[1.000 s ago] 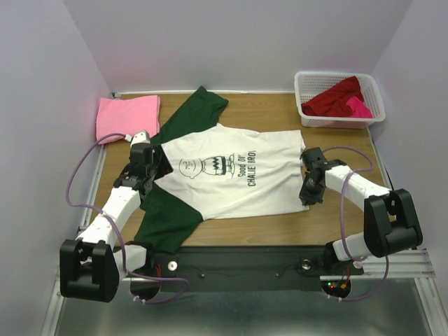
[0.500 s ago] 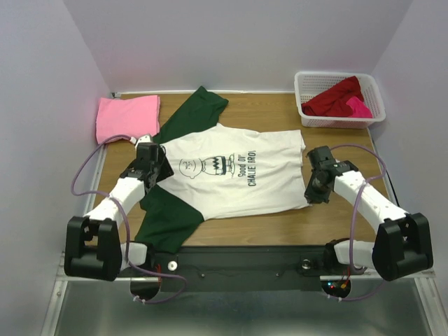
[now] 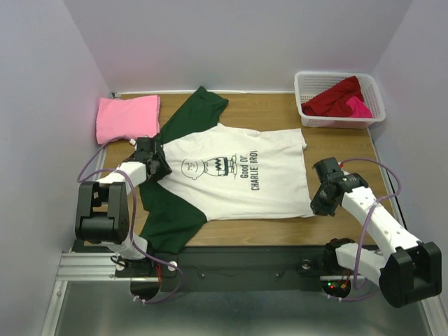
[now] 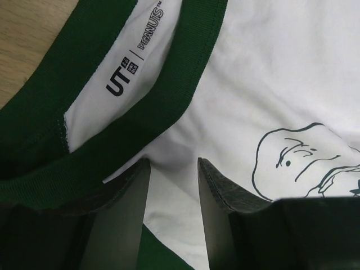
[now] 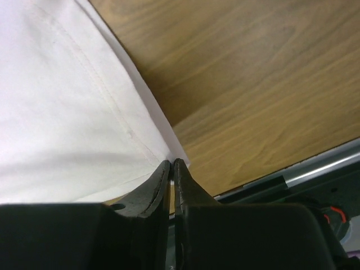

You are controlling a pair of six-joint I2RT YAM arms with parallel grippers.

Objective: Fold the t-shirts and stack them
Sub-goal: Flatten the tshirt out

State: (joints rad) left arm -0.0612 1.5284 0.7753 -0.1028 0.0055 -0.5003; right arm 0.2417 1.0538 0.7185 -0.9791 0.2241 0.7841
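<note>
The white t-shirt (image 3: 231, 175) with dark green sleeves and the black Charlie Brown print lies spread flat on the wooden table. My left gripper (image 3: 155, 159) sits at its collar, open; in the left wrist view (image 4: 173, 169) the fingers stand apart over white cloth just below the green collar (image 4: 84, 90). My right gripper (image 3: 316, 207) is shut on the shirt's near right hem corner, pinched between the fingertips in the right wrist view (image 5: 171, 164). A folded pink t-shirt (image 3: 126, 119) lies at the far left.
A white lattice basket (image 3: 302, 89) stands at the far right and holds a dark red t-shirt (image 3: 336, 98) and a magenta one (image 3: 358, 107). Bare wood (image 5: 264, 84) shows right of the hem. The table's metal front edge (image 5: 315, 169) runs close on the near side of my right gripper.
My right gripper has moved nearer and to the right, drawing the hem corner along and flattening the shirt. My left arm has swung back, its gripper lowering at the collar.
</note>
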